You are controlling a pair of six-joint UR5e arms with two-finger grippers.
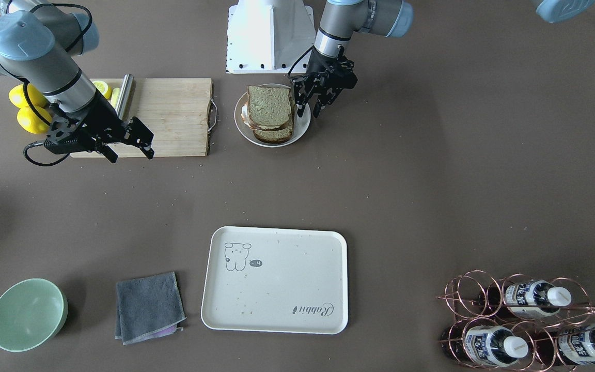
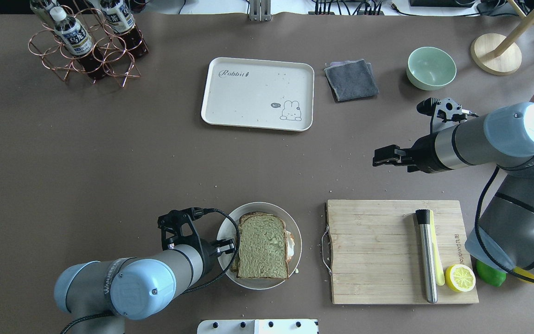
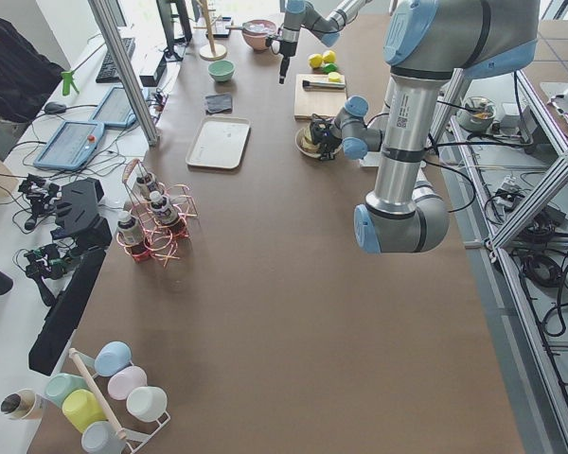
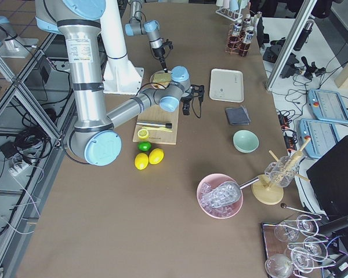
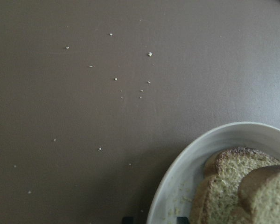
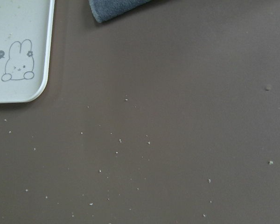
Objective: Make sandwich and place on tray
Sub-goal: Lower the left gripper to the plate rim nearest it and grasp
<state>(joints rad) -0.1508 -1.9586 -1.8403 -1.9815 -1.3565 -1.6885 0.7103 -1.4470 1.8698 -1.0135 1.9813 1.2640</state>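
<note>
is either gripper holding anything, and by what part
Nothing is held. The left gripper is open beside the sandwich on the round plate; the right gripper is open and empty.

Bare tabletop (image 1: 421,186) runs wide between the plate (image 1: 301,128) at the robot's edge and the tray (image 1: 287,279) at the operators' edge. The cutting board (image 1: 173,113) lies just beside the plate, the right gripper (image 1: 129,153) over its edge. Cloth (image 1: 147,307) and bowl (image 1: 28,315) crowd the tray's one side; the bottle rack (image 1: 514,307) fills a corner.

Brown tabletop (image 5: 84,116) with scattered pale crumbs (image 5: 150,54). Lower right: white plate (image 5: 184,156) carrying overlapping greenish bread slices (image 5: 233,175) with brown crusts.
</note>
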